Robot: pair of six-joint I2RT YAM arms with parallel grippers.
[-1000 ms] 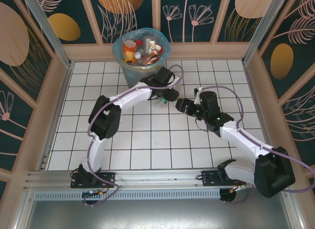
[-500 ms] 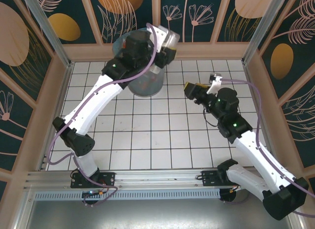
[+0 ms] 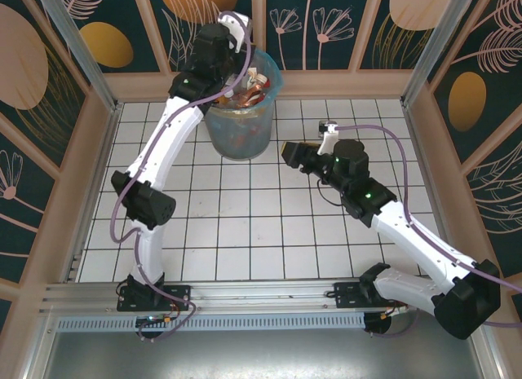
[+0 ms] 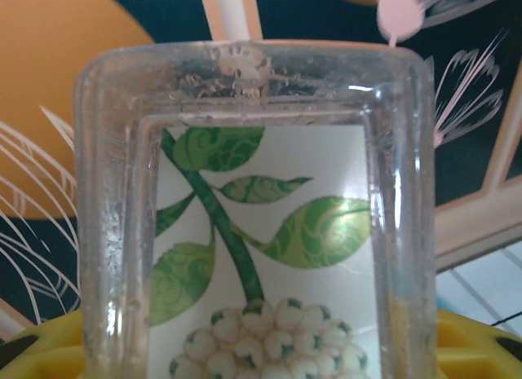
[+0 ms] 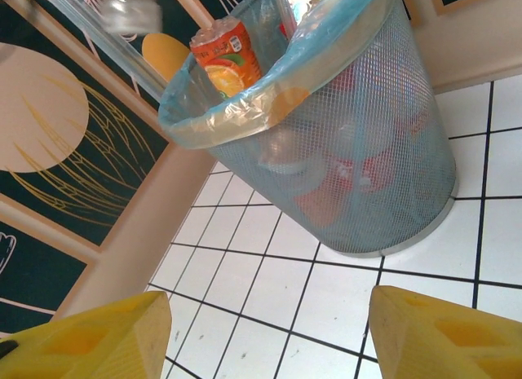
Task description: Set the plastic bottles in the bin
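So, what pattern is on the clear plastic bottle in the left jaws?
Label: green leaves, whitish berries; left wrist view best.

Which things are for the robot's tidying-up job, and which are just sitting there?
For the job:
- grey mesh bin with its blue bag
- bottles already inside it
- clear green-leaf bottle, held by the left gripper

Just there:
- white tiled table
- flower-painted walls
- purple cables
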